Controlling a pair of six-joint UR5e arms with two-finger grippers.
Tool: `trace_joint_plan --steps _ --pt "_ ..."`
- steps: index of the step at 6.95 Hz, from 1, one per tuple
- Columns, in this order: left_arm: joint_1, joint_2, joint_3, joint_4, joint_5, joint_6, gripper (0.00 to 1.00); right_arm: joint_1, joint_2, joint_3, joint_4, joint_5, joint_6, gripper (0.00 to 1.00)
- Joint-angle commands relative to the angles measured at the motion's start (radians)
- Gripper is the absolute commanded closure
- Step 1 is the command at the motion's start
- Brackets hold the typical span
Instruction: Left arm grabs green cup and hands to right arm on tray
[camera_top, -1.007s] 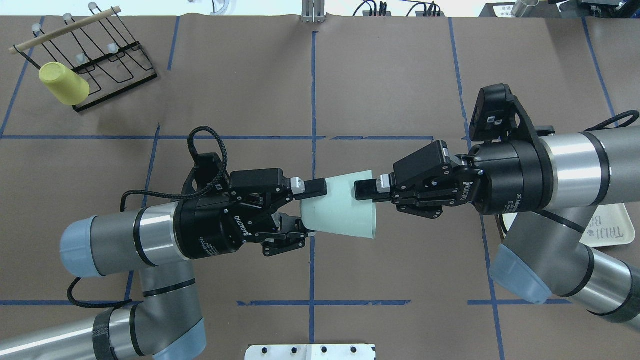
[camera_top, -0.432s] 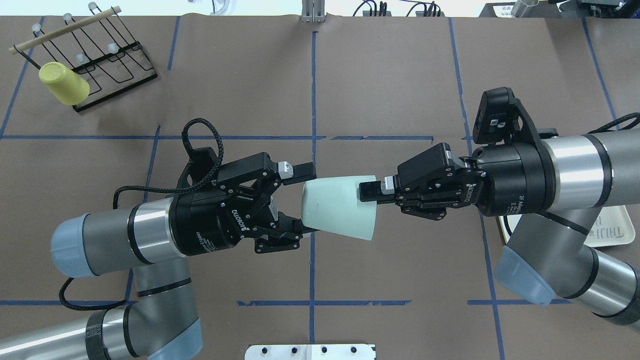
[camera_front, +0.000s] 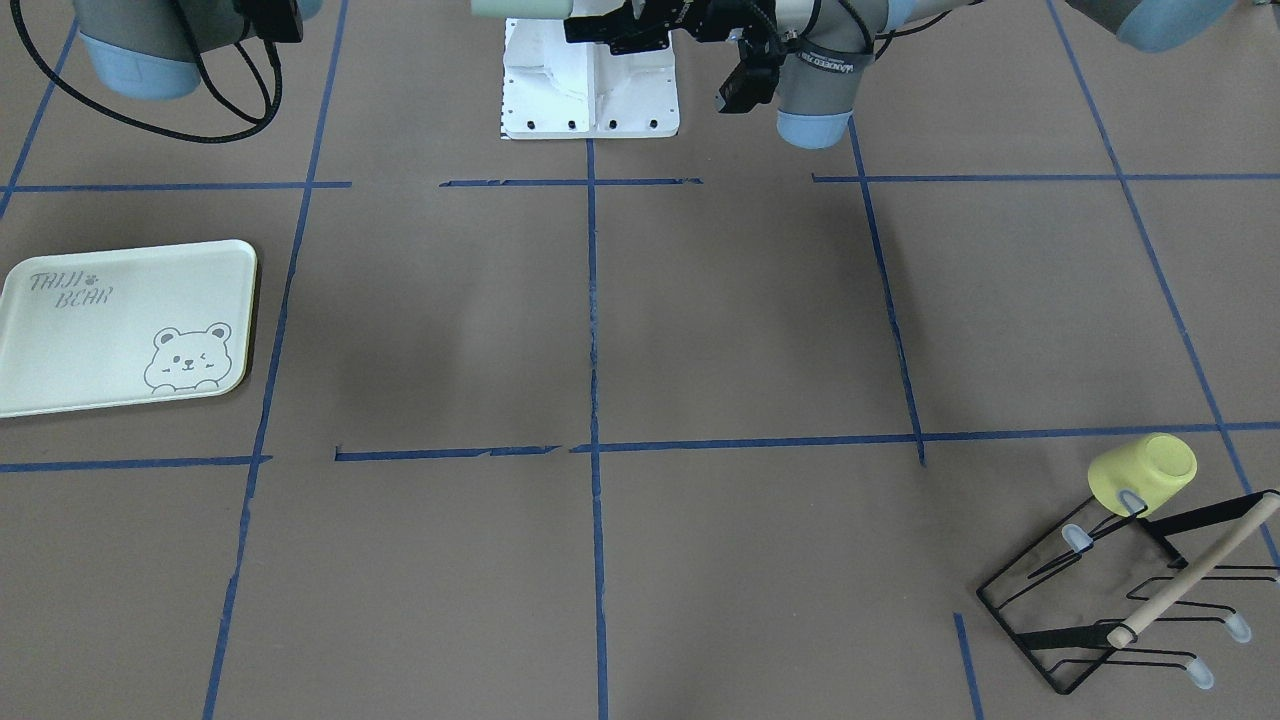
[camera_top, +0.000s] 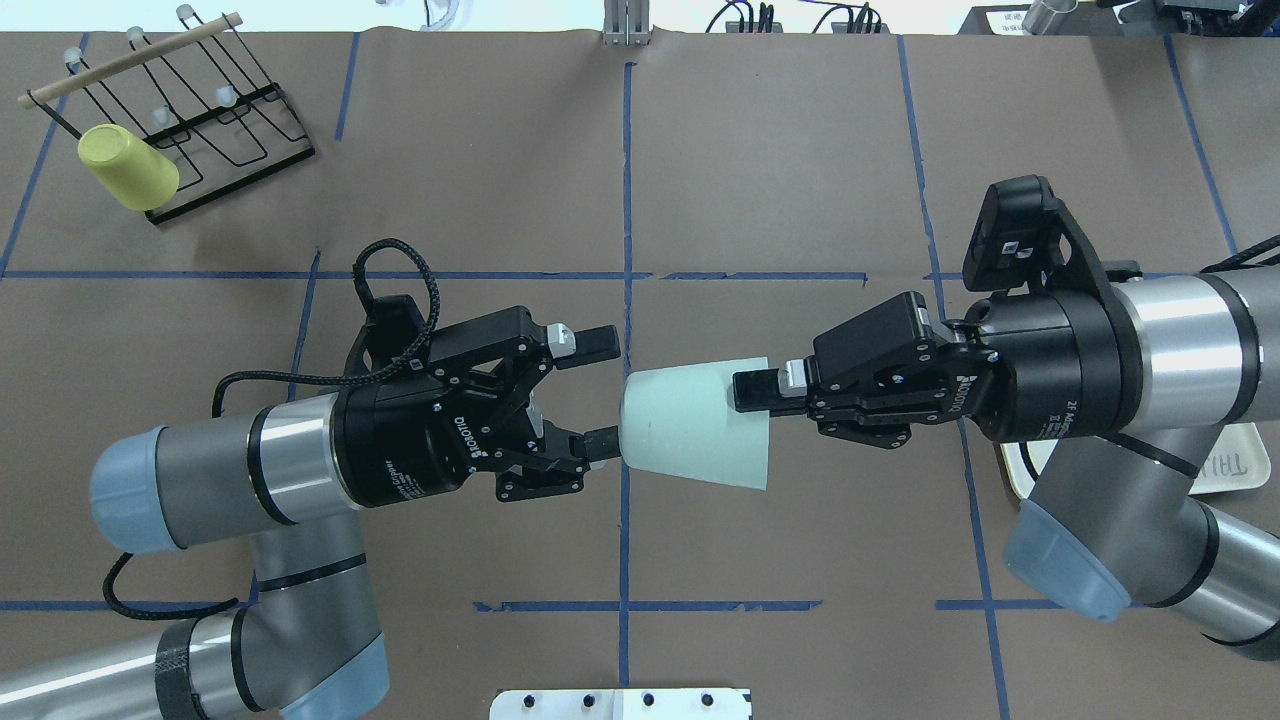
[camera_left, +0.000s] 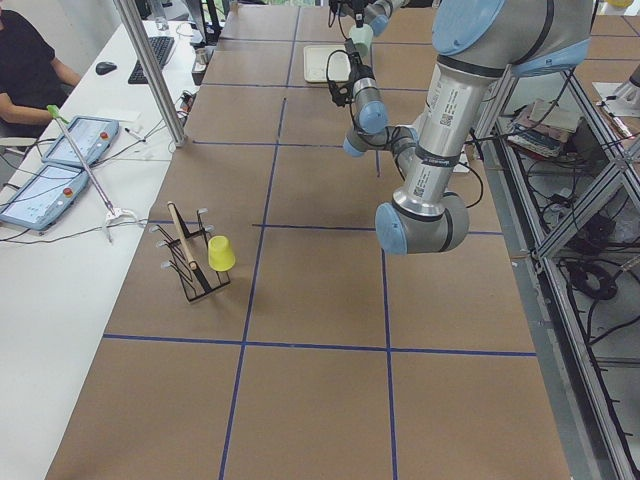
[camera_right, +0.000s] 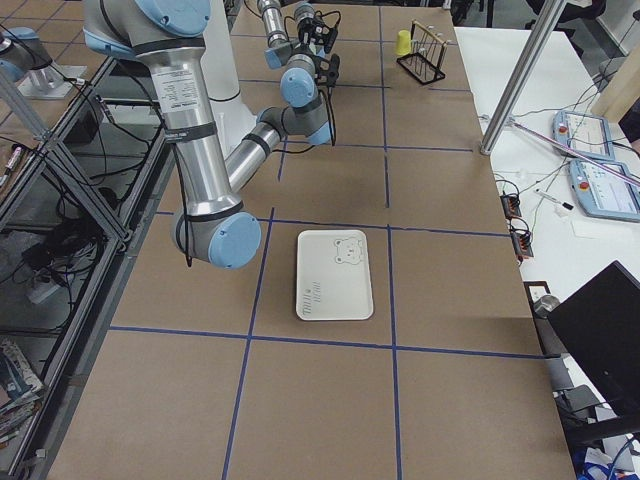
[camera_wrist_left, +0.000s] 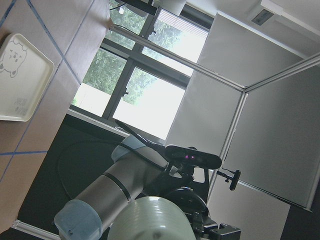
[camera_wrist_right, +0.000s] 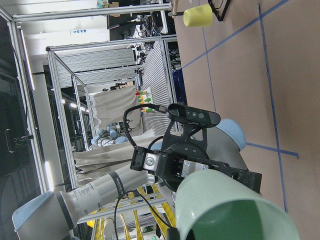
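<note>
In the overhead view the green cup (camera_top: 685, 425) lies on its side in mid-air over the table's centre, its base towards my left arm. My right gripper (camera_top: 752, 393) is shut on the cup's rim at its right end. My left gripper (camera_top: 603, 392) is open just left of the cup's base, one finger above it and one near its lower edge. The cup's open mouth fills the bottom of the right wrist view (camera_wrist_right: 230, 210); its base shows in the left wrist view (camera_wrist_left: 150, 220). The tray (camera_front: 120, 325) lies flat and bare; overhead it (camera_top: 1225, 465) is mostly hidden under my right arm.
A yellow cup (camera_top: 128, 167) hangs on a black wire rack (camera_top: 200, 110) at the far left corner; both show in the front view, the cup (camera_front: 1145, 472) and the rack (camera_front: 1140, 590). Blue tape lines grid the brown table. A white base plate (camera_top: 620, 703) sits at the near edge.
My left gripper has opened, let go of the green cup and drawn back to the left. My right gripper, shut on the cup, has carried it slightly to the right.
</note>
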Motion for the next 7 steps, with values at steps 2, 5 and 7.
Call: trace_joint_plan --steps 2,5,7 --pt "-0.006 0.003 -0.006 0.000 0.000 0.001 0.00 0.002 -0.041 0.005 0.005 -0.012 -0.011 1.00" --pt "-0.023 0.032 -0.003 0.000 -0.003 0.002 0.00 0.115 -0.231 0.026 0.079 -0.016 -0.011 1.00" --pt "-0.060 0.038 -0.006 0.081 -0.006 0.002 0.00 0.298 -0.328 -0.067 0.056 0.033 -0.043 1.00"
